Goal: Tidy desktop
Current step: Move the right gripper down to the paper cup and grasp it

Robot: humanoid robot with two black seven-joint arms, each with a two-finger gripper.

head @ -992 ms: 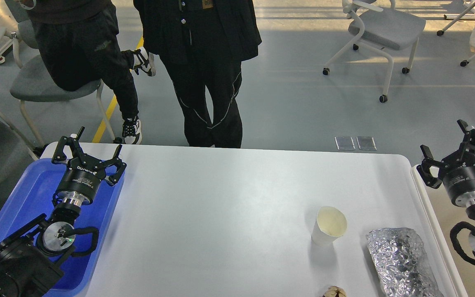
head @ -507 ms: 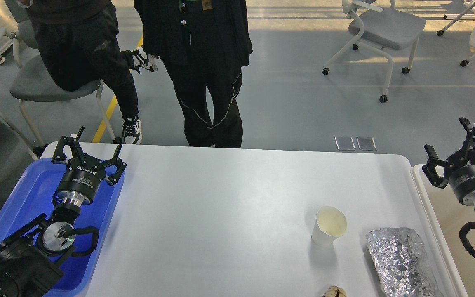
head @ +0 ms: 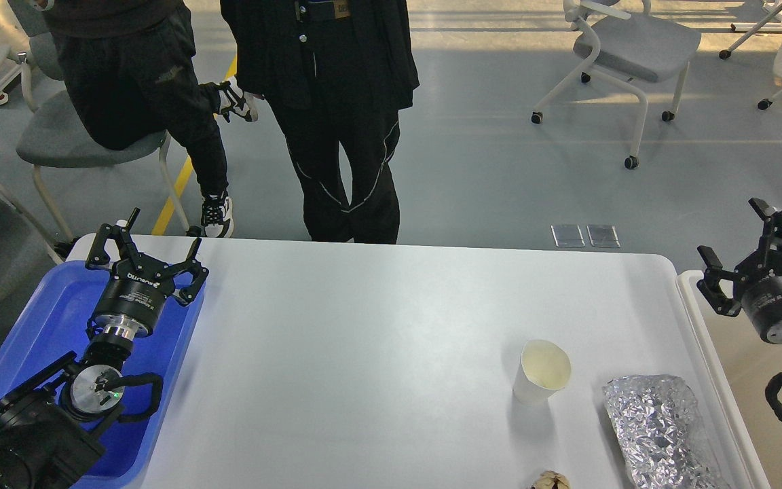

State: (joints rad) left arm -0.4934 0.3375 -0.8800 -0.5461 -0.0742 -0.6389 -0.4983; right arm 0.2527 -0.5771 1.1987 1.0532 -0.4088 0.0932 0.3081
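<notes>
The white desktop (head: 377, 339) fills the middle of the head view. On it at the right stand a white paper cup (head: 541, 372), upright and empty, and a crumpled silver foil bag (head: 662, 431). A small crumpled beige scrap (head: 550, 481) lies at the front edge. My left gripper (head: 149, 246) is open and empty above the far end of the blue tray (head: 58, 319). My right gripper (head: 744, 238) is open and empty above the far end of the cream bin (head: 723, 380), right of the desktop.
Two people in black (head: 337, 115) stand and sit just beyond the desktop's far edge. Office chairs (head: 628, 47) stand further back on the grey floor. The blue tray lies along the desktop's left side, the cream bin along its right side.
My right gripper has turned a little in place. The standing person shifted slightly. My left arm and the things on the desktop have not moved.
</notes>
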